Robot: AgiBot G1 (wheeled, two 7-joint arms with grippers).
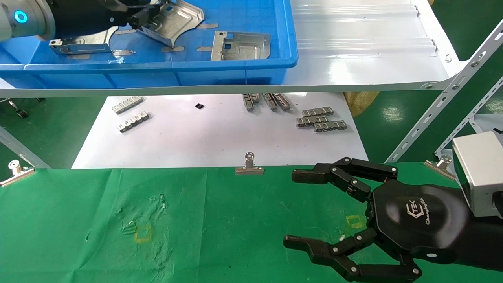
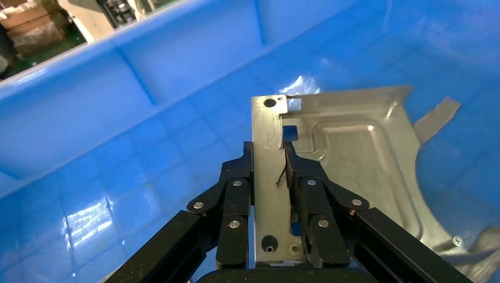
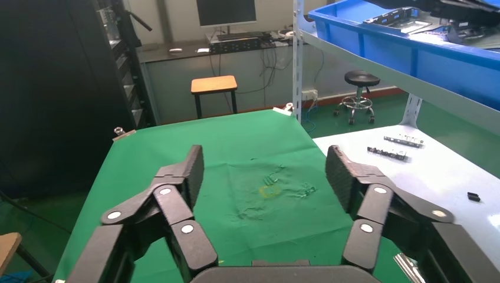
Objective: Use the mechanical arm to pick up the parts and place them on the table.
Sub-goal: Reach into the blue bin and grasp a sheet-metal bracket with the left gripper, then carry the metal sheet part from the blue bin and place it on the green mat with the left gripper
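Left claw (image 2: 268, 171) was inside the blue tray (image 1: 251, 63) on the upper shelf, fingers (image 2: 236, 194) closed onto the folded, holed flange of one silver part (image 2: 354, 159). In the left wrist view the flange stood upright between the two fingers, and the embossed body of the plate extended away from them over the tray floor. In the head view the gripped part (image 1: 173, 19) sat tilted near the tray's back, one edge raised; whether it was clear of the floor could not be told.

Two more parts lay flat in the tray: one (image 1: 240, 46) toward its right end, one (image 1: 84, 43) at the left, partly under the arm.

Right claw (image 1: 290, 208) hung over the right side of the green worktop (image 1: 78, 220), fingers spread wide, holding nothing.

Grey toothed strips (image 1: 320, 121) lay on the white sheet (image 1: 196, 141) below the shelf. A binder clip (image 1: 249, 165) sat on the worktop's far edge.
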